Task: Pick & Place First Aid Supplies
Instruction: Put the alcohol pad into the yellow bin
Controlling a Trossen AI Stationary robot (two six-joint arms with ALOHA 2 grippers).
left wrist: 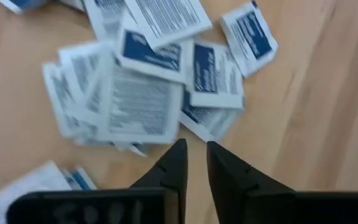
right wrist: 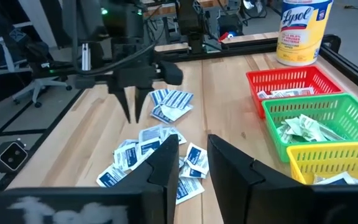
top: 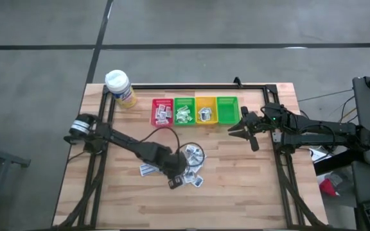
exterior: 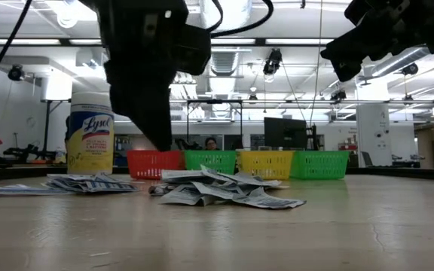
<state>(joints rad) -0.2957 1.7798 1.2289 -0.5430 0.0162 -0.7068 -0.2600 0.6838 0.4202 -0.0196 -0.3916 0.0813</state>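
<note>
Hovering high view: left gripper [top: 177, 173] over sachets [top: 193, 168] at table [top: 249, 192] centre, 6 o'clock of bins [top: 194, 110] | left wrist: fingers slightly apart, empty; sachets light, flat, slippery, so pinch a loose edge | right wrist: right gripper [right wrist: 193, 163] ajar, empty, waiting.

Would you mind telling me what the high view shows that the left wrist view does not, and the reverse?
Only the high view shows the four bins in a row, red, green, yellow and another green, the Lysol bottle, and the right gripper beside the bins. Only the left wrist view shows the blue print on the sachets and the narrow gap between the left gripper's fingers. Both show the loose sachet pile on the wooden table under the left gripper.
</note>
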